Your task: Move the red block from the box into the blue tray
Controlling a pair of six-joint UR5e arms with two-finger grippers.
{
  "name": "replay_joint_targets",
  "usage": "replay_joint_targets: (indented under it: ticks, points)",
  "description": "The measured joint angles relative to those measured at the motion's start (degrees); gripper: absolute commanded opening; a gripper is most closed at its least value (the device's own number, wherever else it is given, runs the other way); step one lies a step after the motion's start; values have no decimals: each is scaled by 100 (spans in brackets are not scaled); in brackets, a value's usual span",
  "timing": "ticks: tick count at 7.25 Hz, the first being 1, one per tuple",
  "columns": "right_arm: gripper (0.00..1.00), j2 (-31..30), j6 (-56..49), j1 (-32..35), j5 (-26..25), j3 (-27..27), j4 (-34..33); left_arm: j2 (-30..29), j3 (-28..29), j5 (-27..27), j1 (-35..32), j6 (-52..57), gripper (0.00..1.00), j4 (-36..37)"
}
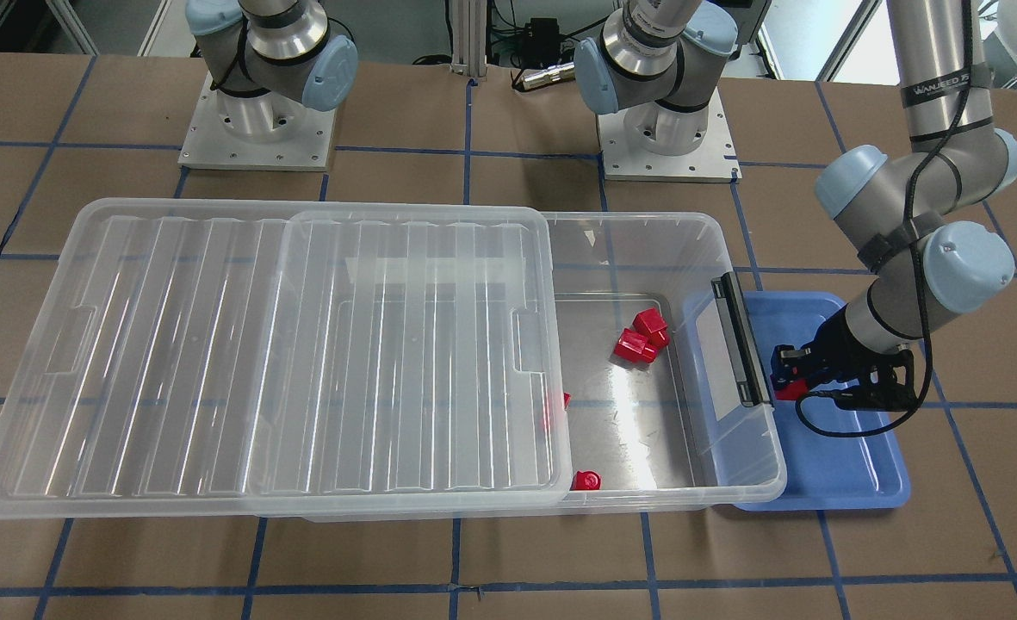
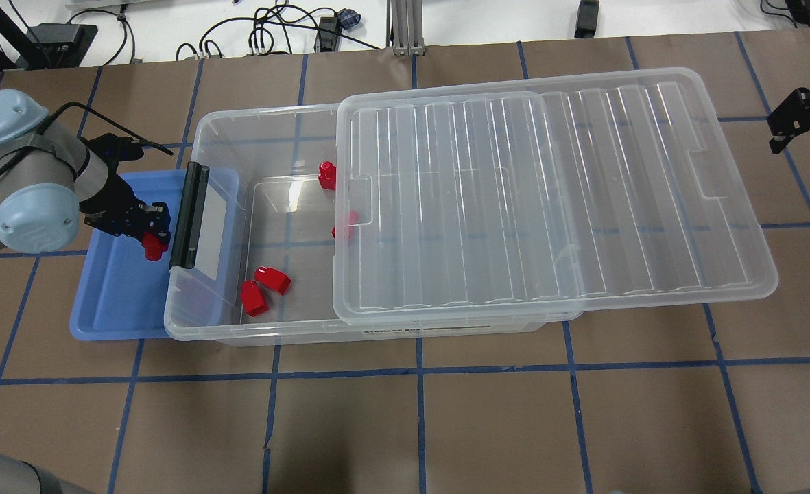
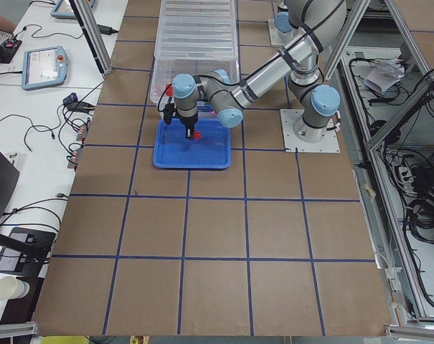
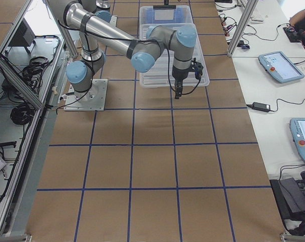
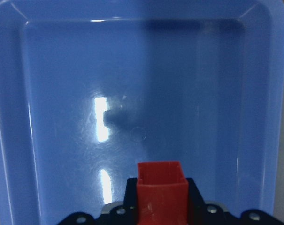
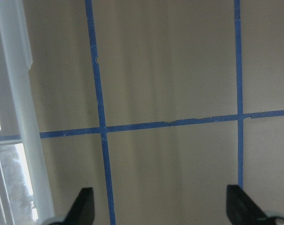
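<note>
My left gripper (image 2: 153, 234) is opening to let go of a red block (image 2: 151, 245) just above the blue tray (image 2: 113, 302), close to the box's latch end. The left wrist view shows the block (image 5: 161, 192) between the jaws over the bare tray floor (image 5: 62, 117). The clear box (image 2: 267, 337) holds several more red blocks (image 2: 265, 288) in its uncovered end. Its ribbed lid (image 2: 549, 192) is slid aside over the rest. My right gripper (image 2: 780, 134) is open and empty over bare table past the lid's far end; its fingers (image 6: 85, 206) stand wide apart.
The black latch bar (image 2: 188, 216) stands between the tray and the box interior. The tray's edge tucks under the box rim (image 1: 745, 491). Both arm bases (image 1: 667, 129) sit behind the box. Blue tape lines (image 6: 100, 126) cross the brown table.
</note>
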Motion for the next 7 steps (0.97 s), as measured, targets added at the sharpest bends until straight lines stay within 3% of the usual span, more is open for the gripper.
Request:
replay_joint_targets:
  ticks: [2,3,5,7]
  points:
    - [100,165,20,13,16,-2,-18,104,137,85,-13,-29,100,-155]
    - [100,239,35,40,24,-4,-24,259,354,106,-46,-48,100,-587]
    - [100,358,65,182,28,-12,-82,667,1182,122,-159,-158,100,-2075]
    - [100,395,86,304,33,-10,-119,961,2025,136,-769,-729,100,-3248]
